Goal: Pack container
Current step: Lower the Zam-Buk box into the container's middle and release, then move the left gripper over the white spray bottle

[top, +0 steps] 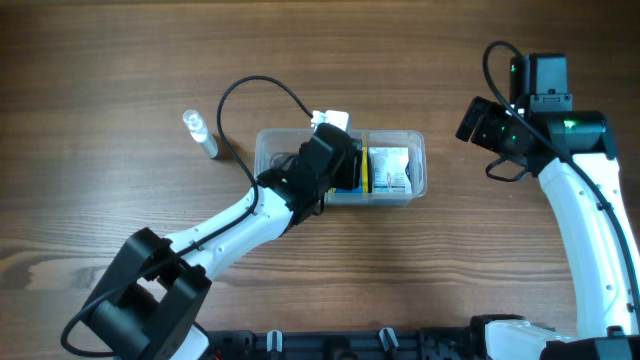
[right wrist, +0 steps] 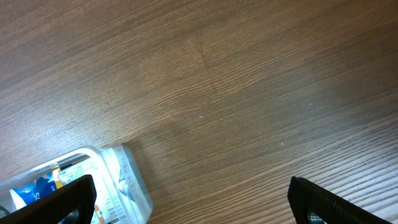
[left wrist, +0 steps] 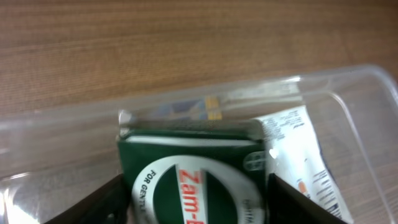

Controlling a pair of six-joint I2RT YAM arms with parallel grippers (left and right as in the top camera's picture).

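Observation:
The clear plastic container [top: 415, 140] sits mid-table with small boxes inside, a white and blue one [top: 388, 170] at its right. My left gripper [top: 335, 160] is over the container's left half, opening to let go of a green and white Zam-Buk box [left wrist: 196, 177] inside the tub [left wrist: 348, 81]. A white box [left wrist: 298, 149] lies next to it. My right gripper [top: 478, 122] is open and empty above bare table, to the right of the container; the tub's corner [right wrist: 127, 180] shows in the right wrist view.
A small clear bottle [top: 200, 133] lies on the table left of the container. A black cable [top: 262, 88] arcs over the left arm. The table is brown wood.

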